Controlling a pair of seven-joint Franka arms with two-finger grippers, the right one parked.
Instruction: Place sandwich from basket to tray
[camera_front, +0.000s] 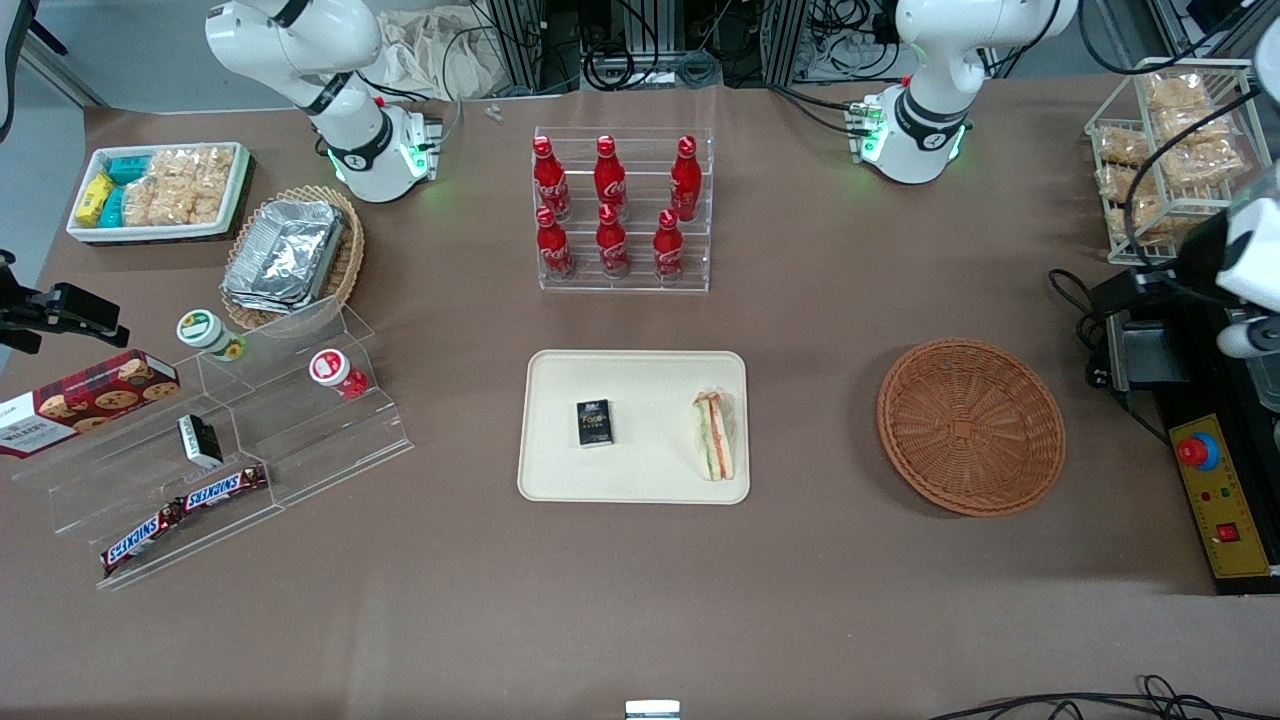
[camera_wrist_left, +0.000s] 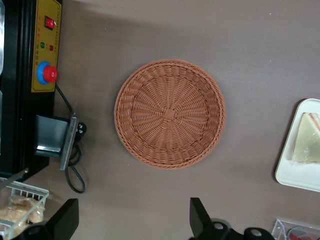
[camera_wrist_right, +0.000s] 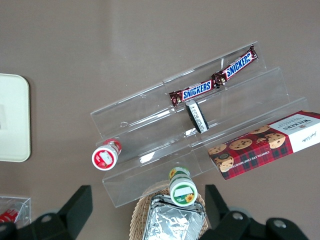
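The sandwich (camera_front: 714, 435), a pale wrapped wedge with orange and green layers, lies on the cream tray (camera_front: 640, 480), at the tray's end nearest the basket. The left wrist view shows the sandwich (camera_wrist_left: 306, 145) on the tray's corner (camera_wrist_left: 295, 177). The reddish-brown wicker basket (camera_front: 970, 425) holds nothing; its woven floor (camera_wrist_left: 170, 114) is bare. My left gripper (camera_wrist_left: 134, 210) is open, high over bare table and a little farther from the front camera than the basket. Nothing is between its black fingers (camera_wrist_left: 198, 215).
A small black box (camera_front: 595, 422) lies on the tray too. An acrylic rack of cola bottles (camera_front: 622, 210) stands farther from the front camera than the tray. A control box with a red button (camera_front: 1215, 490) and a wire rack of snacks (camera_front: 1170, 150) sit at the working arm's end.
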